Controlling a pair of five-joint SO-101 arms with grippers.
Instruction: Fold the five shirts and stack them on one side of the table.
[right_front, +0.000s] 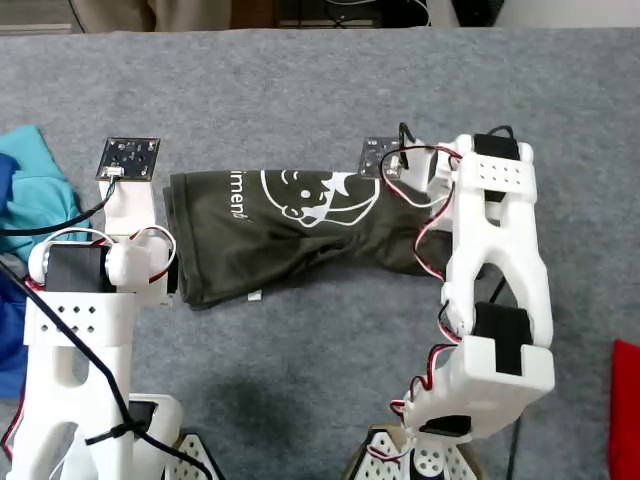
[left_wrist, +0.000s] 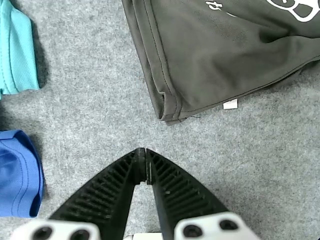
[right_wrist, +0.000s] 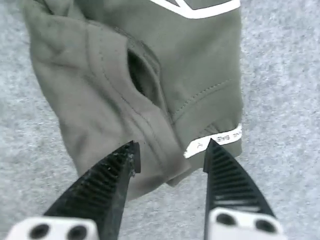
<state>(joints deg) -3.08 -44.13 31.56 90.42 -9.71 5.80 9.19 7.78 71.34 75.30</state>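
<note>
A dark olive shirt (right_front: 300, 235) with a white print lies folded into a long strip across the middle of the grey table. My left gripper (left_wrist: 141, 156) is shut with nothing in it. It hovers over bare table just short of the olive shirt's (left_wrist: 225, 50) hem corner. My right gripper (right_wrist: 172, 150) is open and straddles the collar end of the olive shirt (right_wrist: 125, 75), where a white label (right_wrist: 212, 141) sticks out. A teal shirt (right_front: 35, 190), a blue shirt (right_front: 10, 330) and a red shirt (right_front: 626, 400) lie at the table's sides.
The teal shirt (left_wrist: 17, 50) and blue shirt (left_wrist: 17, 175) lie bunched close to my left arm. Open grey surface (right_front: 300, 80) stretches behind the olive shirt and in front of it between the two arm bases.
</note>
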